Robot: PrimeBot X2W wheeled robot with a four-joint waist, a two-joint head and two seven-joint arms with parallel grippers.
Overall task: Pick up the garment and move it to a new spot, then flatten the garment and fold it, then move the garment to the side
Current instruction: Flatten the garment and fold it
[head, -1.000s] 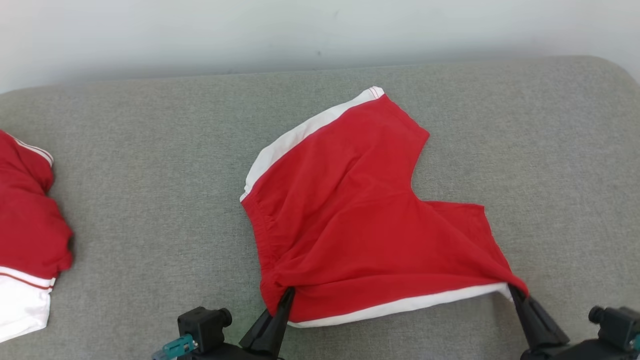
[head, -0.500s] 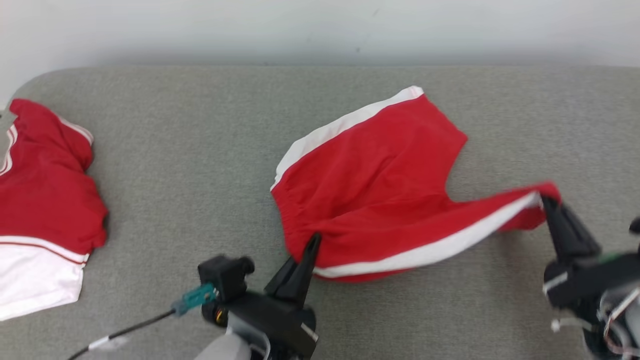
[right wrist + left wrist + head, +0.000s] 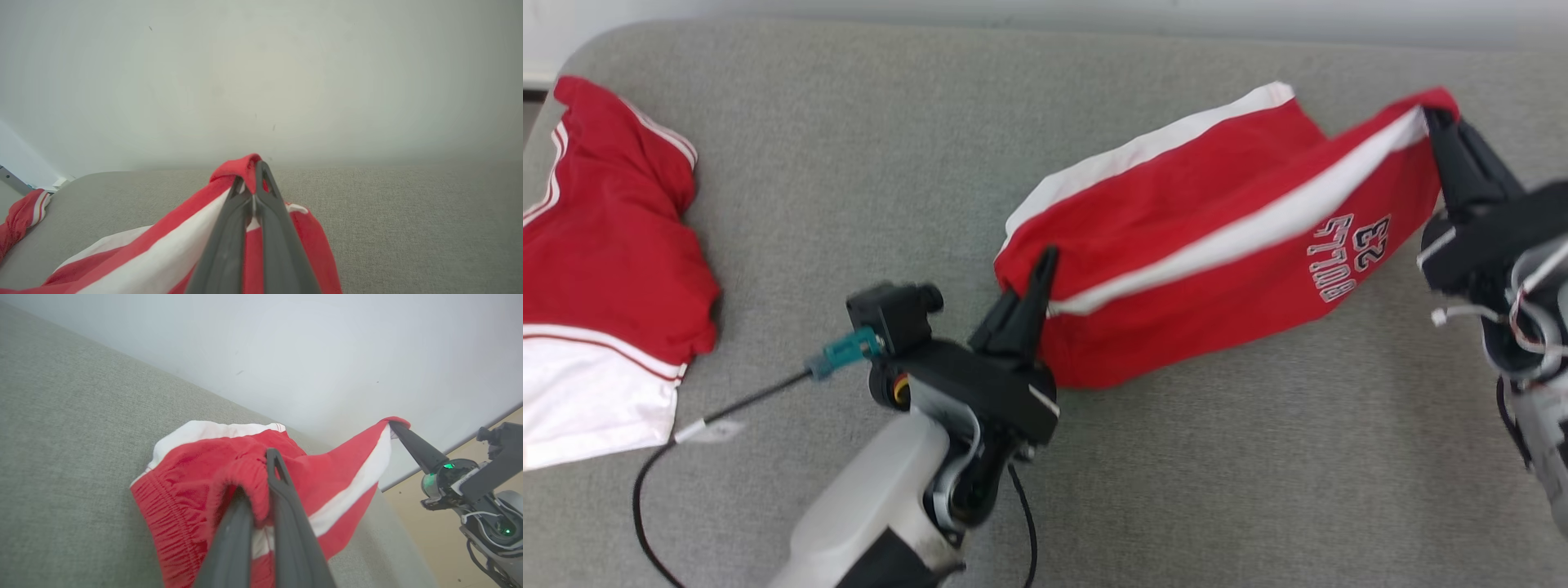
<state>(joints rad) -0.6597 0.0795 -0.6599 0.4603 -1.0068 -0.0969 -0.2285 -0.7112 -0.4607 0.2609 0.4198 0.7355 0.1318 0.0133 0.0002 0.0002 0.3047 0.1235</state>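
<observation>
Garment [image 3: 1225, 302] strung btwn left tool [image 3: 1048, 257] & right tool [image 3: 1436, 122], both clamped.

Bright even light, soft shadows, slight blur

We see a broad grey woven-fabric cushioned surface [image 3: 1176, 490] with rounded corners, a plain pale wall [image 3: 261, 81] behind, tan floor [image 3: 416, 522] beside

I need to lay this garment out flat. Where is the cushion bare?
Bare cushion lies in front of the held garment, and in the wide strip between it and the other red garment. The left edge is crowded.
</observation>
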